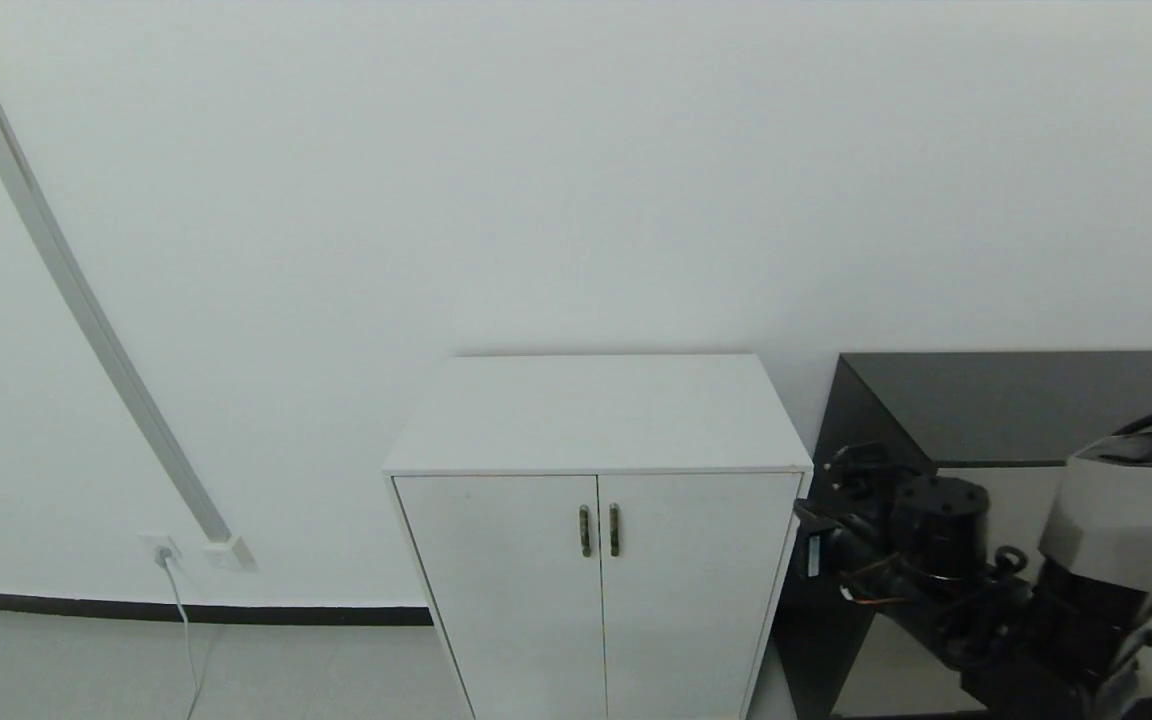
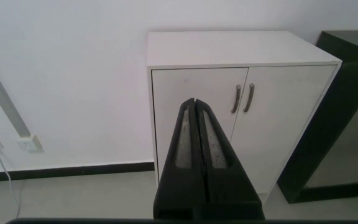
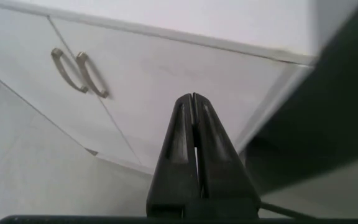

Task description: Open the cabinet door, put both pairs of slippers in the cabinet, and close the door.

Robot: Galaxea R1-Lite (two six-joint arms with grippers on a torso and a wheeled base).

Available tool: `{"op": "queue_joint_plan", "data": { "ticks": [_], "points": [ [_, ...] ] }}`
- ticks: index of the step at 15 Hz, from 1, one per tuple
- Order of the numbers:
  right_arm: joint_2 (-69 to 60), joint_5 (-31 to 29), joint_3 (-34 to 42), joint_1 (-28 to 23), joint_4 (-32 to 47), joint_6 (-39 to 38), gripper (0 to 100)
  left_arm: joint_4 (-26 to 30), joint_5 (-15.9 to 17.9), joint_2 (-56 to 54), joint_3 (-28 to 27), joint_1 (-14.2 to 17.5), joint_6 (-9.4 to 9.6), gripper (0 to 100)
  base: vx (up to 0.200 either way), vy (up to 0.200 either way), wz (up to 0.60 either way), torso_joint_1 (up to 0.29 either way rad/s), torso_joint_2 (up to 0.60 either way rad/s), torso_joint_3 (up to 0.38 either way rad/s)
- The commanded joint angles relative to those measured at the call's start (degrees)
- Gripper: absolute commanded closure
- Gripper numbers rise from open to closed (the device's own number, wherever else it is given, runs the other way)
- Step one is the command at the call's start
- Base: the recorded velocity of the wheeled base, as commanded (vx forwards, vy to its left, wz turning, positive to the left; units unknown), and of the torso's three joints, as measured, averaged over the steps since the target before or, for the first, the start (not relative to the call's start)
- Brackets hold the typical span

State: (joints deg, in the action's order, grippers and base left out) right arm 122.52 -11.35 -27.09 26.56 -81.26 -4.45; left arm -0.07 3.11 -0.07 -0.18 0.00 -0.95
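The white cabinet (image 1: 596, 420) stands against the wall with both doors closed. Its two metal handles (image 1: 599, 530) sit side by side at the middle seam. In the left wrist view my left gripper (image 2: 195, 104) is shut with nothing between its fingers; it is held in front of the cabinet's left door (image 2: 197, 93), some way off. The right gripper (image 3: 194, 99) is shut and empty too, close to the right door (image 3: 185, 74), to the side of the handles (image 3: 79, 71). My right arm (image 1: 936, 560) sits beside the cabinet's right side.
A black-framed cabinet (image 1: 1016, 400) stands right next to the white one on its right. On the wall to the left are a slanted grey cable duct (image 1: 76, 290) and a socket with a white cable (image 1: 176, 600) running down to the grey floor (image 1: 186, 670).
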Motion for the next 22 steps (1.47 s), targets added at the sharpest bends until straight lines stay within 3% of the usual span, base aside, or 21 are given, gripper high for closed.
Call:
{"op": "queue_joint_plan", "data": {
  "ticks": [1,4,8,12,22],
  "points": [
    [-10.28,-0.08,10.92,-3.71,-4.34,0.14,100,-0.01,-0.03,0.07,0.01,0.00,-0.02,100,0.000,0.000,0.00,0.000,0.00,0.000],
    [-12.04,-3.68,20.58,-8.37,-8.74,0.23,100,-0.01,-0.03,0.07,0.01,0.00,-0.02,100,0.000,0.000,0.00,0.000,0.00,0.000],
    [-18.01,-4.65,26.74,-15.58,-8.74,1.99,100,-0.01,-0.03,0.07,0.01,0.00,-0.02,100,0.000,0.000,0.00,0.000,0.00,0.000],
    [-24.17,-4.56,27.09,-21.82,-8.74,5.24,100,-0.01,-0.03,0.07,0.01,0.00,-0.02,100,0.000,0.000,0.00,0.000,0.00,0.000],
    [-57.92,-1.57,27.09,-23.05,25.36,6.03,100,-0.01,-0.03,0.07,0.01,0.00,-0.02,100,0.000,0.000,0.00,0.000,0.00,0.000]
  ]
}}
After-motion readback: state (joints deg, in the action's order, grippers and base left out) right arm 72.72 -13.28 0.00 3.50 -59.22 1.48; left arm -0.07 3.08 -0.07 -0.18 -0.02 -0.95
